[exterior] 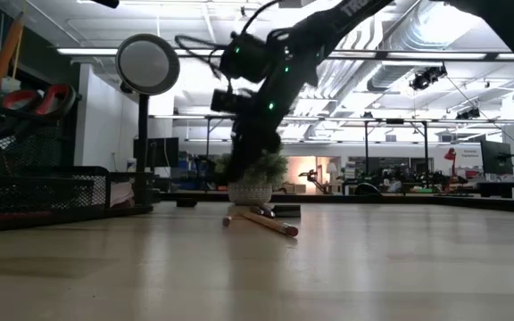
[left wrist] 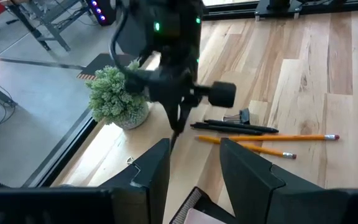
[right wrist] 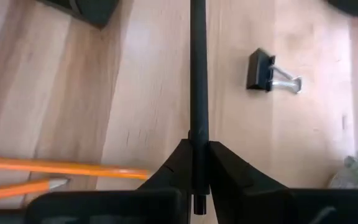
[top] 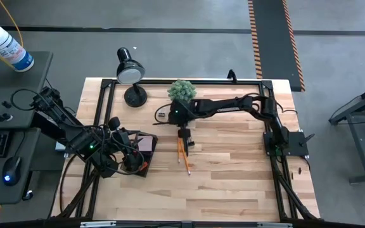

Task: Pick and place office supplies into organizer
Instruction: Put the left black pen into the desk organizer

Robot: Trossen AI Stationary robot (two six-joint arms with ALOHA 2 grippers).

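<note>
My right gripper is shut on a dark pen above the middle of the table, just near of the green plant. Below it lie two yellow-orange pencils, two more dark pens and a small black binder clip. My left gripper is open over the black mesh organizer at the table's left. The organizer holds red-handled scissors, an orange pencil and a pale pink pad. My right gripper pinches the dark pen between its two fingers close to one end of the pen. It comes from above, pointing down, and the pen lies crosswise to the fingers. The pen sticks out sideways from them, toward the organizer; whether its far end touches the table I cannot tell.
A black desk lamp stands at the far left of the table and the plant pot stands right behind the right gripper. A black frame rail borders the wooden top. Bare wood lies toward the near and right sides.
</note>
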